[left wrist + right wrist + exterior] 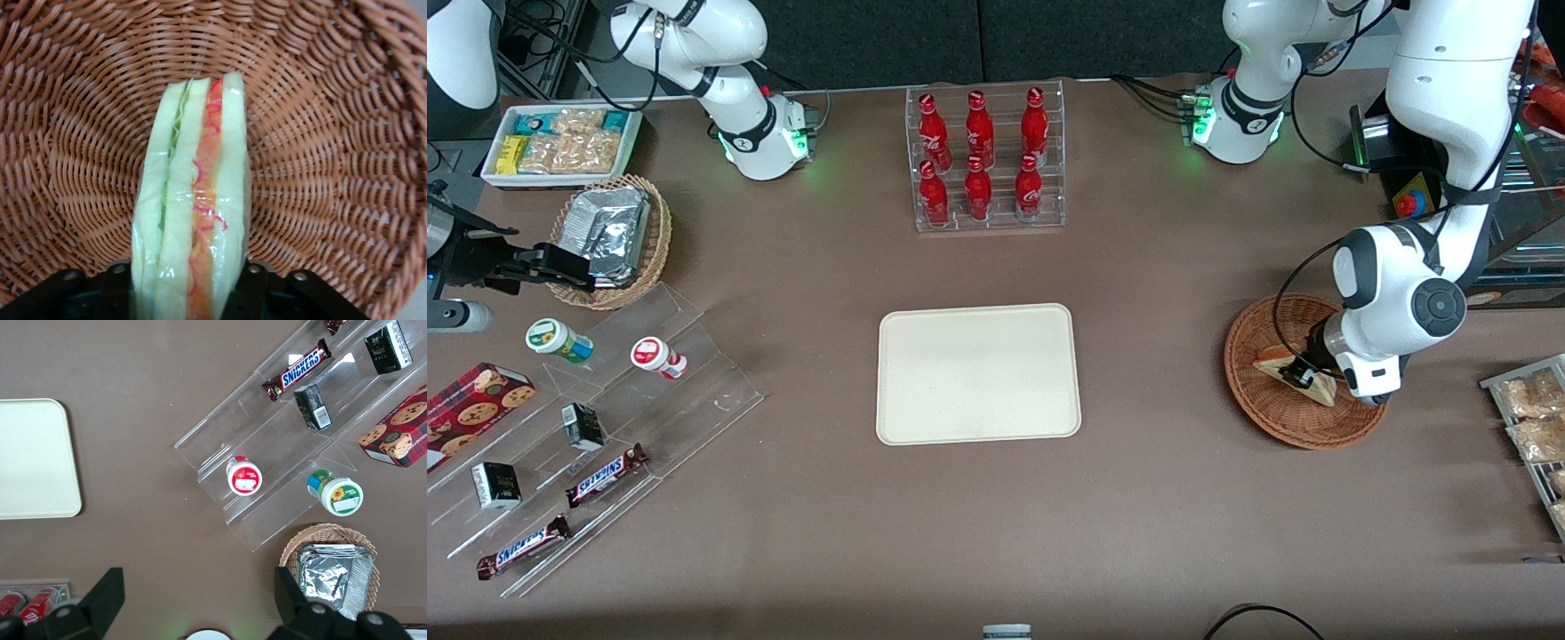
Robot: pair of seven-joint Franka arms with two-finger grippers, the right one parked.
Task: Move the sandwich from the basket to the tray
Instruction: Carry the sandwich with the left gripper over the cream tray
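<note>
The sandwich [1320,389], a pale bread wedge with red and green filling, lies in the reddish-brown wicker basket [1254,404] toward the working arm's end of the table. My left gripper [1302,373] is down in the basket with a finger against each bread face, shut on the sandwich. In the left wrist view the sandwich [193,200] stands between the black fingers [257,283], with my gripper [187,293] at its base and the basket's weave [320,133] all round it. The cream-white tray [978,373] lies bare at the table's middle.
A clear rack of red bottles [983,160] stands farther from the camera than the tray. A stepped acrylic shelf [605,427] with snack bars and jars, a tan basket with foil [609,236] and a white snack box [560,142] lie toward the parked arm's end. A wire rack of packets [1534,427] sits beside the basket.
</note>
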